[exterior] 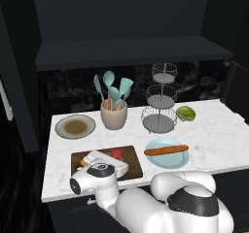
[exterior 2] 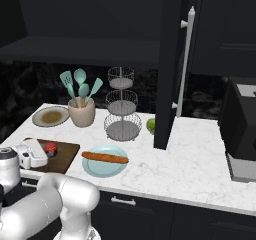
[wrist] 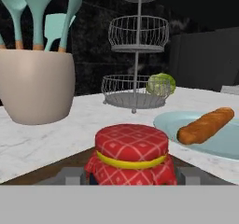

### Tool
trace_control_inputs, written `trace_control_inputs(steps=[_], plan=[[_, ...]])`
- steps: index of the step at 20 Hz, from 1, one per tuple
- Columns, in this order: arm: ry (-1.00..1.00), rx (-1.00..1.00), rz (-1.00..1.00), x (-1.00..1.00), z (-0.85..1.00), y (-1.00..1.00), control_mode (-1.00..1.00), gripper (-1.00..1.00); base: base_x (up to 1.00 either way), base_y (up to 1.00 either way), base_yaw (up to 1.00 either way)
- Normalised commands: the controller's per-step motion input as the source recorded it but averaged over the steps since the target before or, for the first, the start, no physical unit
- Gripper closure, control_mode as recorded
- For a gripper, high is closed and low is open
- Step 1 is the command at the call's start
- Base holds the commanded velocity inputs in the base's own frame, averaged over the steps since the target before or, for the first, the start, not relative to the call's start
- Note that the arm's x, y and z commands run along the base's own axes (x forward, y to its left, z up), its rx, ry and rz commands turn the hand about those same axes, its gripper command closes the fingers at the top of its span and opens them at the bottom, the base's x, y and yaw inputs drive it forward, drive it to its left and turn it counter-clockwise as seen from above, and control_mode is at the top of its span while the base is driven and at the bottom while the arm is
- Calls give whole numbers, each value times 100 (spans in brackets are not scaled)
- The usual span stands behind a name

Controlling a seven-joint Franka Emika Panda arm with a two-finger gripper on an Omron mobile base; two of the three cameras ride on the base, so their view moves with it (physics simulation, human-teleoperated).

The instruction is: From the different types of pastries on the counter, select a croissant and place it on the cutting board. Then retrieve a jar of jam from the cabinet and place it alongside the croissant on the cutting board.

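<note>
The gripper (wrist: pixel 131 177) pinches the jar of jam (wrist: pixel 131 155) low over the cutting board (exterior: pixel 130 160), inside its edges. Beyond lies bare counter (wrist: pixel 84 127); cup (wrist: pixel 35 85) far-left, plate (wrist: pixel 219 141) with stick pastry (wrist: pixel 205 125) right. The hand lies nearly level.

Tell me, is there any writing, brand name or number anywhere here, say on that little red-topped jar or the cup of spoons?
None can be read. The jam jar shows a red checked cloth top with a yellow band, no label. The beige utensil cup, the light blue plate and the cutting board are bare too.
</note>
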Motion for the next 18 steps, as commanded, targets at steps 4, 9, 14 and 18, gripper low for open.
trace_control_inputs(steps=[4, 9, 14, 18], plan=[[0, 0, 0, 0, -11, 0, -100, -100, 0, 0, 0], [0, 0, 0, -10, 0, 0, -100, -100, 0, 0, 0], [-2, 0, 0, -26, 23, 0, -100, -100, 0, 0, 0], [-8, 0, 0, -20, 48, 0, -100, -100, 0, 0, 0]])
